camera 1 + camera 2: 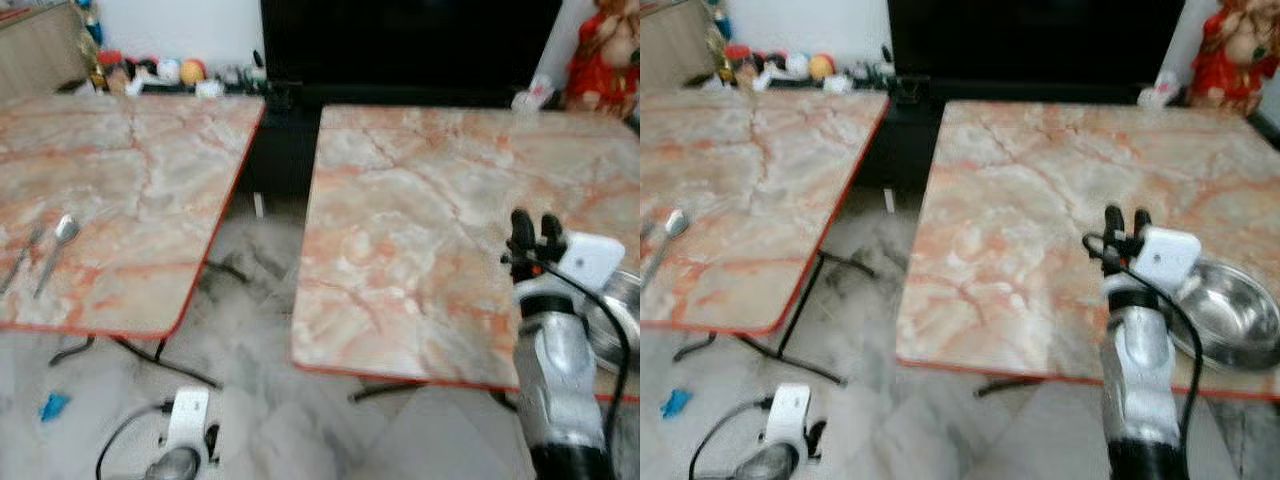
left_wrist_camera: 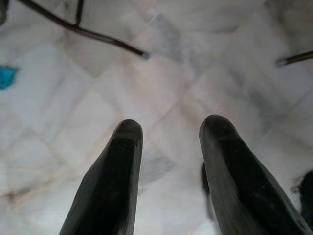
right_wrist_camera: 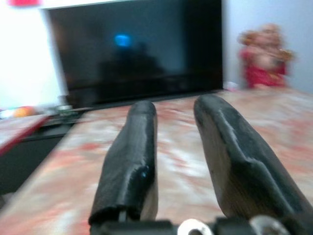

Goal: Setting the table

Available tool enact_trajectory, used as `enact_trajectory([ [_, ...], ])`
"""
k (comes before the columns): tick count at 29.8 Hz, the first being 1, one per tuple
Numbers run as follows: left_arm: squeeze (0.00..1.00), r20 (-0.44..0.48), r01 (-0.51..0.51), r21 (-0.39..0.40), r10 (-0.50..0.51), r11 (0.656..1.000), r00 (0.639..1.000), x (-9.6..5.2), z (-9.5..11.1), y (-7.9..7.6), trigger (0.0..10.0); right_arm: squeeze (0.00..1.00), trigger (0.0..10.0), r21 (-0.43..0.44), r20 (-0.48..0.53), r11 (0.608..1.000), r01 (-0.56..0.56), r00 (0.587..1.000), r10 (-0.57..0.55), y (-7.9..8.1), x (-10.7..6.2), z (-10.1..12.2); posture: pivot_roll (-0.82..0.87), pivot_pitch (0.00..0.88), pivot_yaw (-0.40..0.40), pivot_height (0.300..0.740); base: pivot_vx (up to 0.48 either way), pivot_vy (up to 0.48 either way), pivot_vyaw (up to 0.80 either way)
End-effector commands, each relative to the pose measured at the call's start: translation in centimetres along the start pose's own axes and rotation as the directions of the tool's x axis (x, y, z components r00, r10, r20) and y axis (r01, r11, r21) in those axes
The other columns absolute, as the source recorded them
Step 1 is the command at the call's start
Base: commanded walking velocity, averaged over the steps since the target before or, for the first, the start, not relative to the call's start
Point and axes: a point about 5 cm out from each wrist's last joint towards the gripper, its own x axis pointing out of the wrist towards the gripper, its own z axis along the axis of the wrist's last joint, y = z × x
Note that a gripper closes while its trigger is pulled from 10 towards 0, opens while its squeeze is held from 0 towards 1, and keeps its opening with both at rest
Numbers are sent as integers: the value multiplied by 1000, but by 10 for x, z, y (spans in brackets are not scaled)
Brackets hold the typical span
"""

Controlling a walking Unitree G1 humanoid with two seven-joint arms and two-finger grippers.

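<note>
The right gripper is raised over the right-hand marble table, fingers narrowly parted and empty. The steel bowl sits just to its right, near that table's front edge. The spoon lies far to its left on the other table, long axis running front to back; the left gripper, parted and empty above the floor, is probably nearer it.

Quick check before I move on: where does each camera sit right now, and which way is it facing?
Left and right eye views: head, looking forward and down at two marble tables, spoon, steel bowl; right gripper raised.
Left wrist view: points down at floor tiles; left gripper open.
Right wrist view: faces across table toward dark TV.
Shared: red figurine.
</note>
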Motion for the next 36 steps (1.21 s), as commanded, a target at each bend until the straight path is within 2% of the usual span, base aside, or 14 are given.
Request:
enact_trajectory([
  [1, 0, -20, 4, -9, -4, 1000, 1000, 0, -3, -3, 10000, 0, 10000, -10, 7, 1000, 8, 1000, -8, -4, 1, 3, -20, 37, 11, 740, 0, 345, 0],
  [36, 0, -35, 3, -9, -4, 1000, 999, -1, -7, -2, 10000, 0, 10000, -10, -4, 1000, -18, 1000, 18, 6, 2, 1, -15, 54, 14, 740, 0, 480, 0],
])
